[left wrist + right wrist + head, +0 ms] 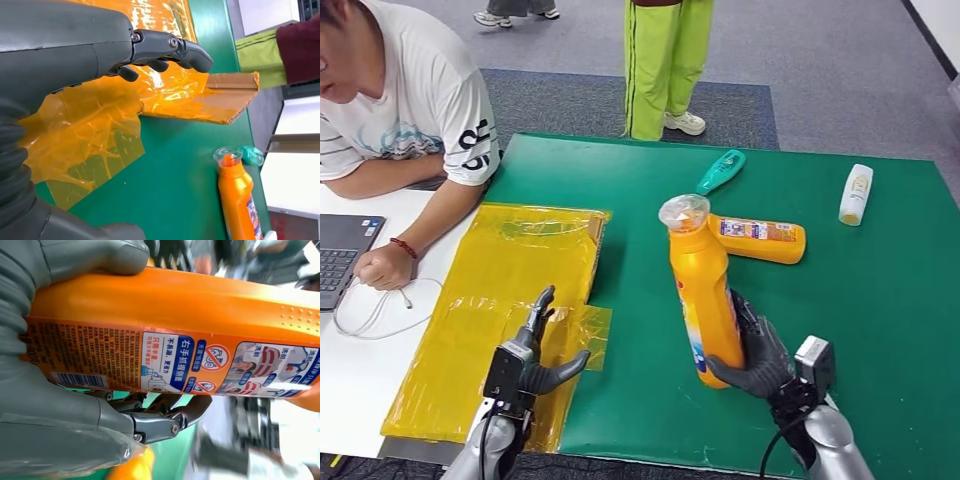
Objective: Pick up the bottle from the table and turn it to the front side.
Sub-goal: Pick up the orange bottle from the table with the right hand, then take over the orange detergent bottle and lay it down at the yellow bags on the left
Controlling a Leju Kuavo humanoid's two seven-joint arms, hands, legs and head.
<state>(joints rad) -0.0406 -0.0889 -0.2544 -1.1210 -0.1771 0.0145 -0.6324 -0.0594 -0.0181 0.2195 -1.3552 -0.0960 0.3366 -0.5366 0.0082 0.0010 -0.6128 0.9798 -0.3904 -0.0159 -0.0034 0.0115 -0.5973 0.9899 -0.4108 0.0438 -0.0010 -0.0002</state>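
Observation:
An orange bottle point(703, 295) with a clear cap is held nearly upright, leaning slightly, above the green table point(871, 300). My right hand point(758, 355) grips its lower body from the right side. In the right wrist view the bottle's printed back label point(170, 362) faces the camera, with my thumb and fingers point(166, 420) wrapped around the bottle. The left wrist view shows another orange bottle point(237, 200), lying on the table. My left hand point(535, 360) hovers open over the yellow film, fingers point(170, 50) spread, holding nothing.
A second orange bottle point(758, 240) lies flat behind the held one. A teal bottle point(721, 170) and a white bottle point(856, 193) lie farther back. Yellow film over cardboard point(516, 290) covers the table's left. A person point(403, 110) sits at a laptop point(343, 255); another stands behind.

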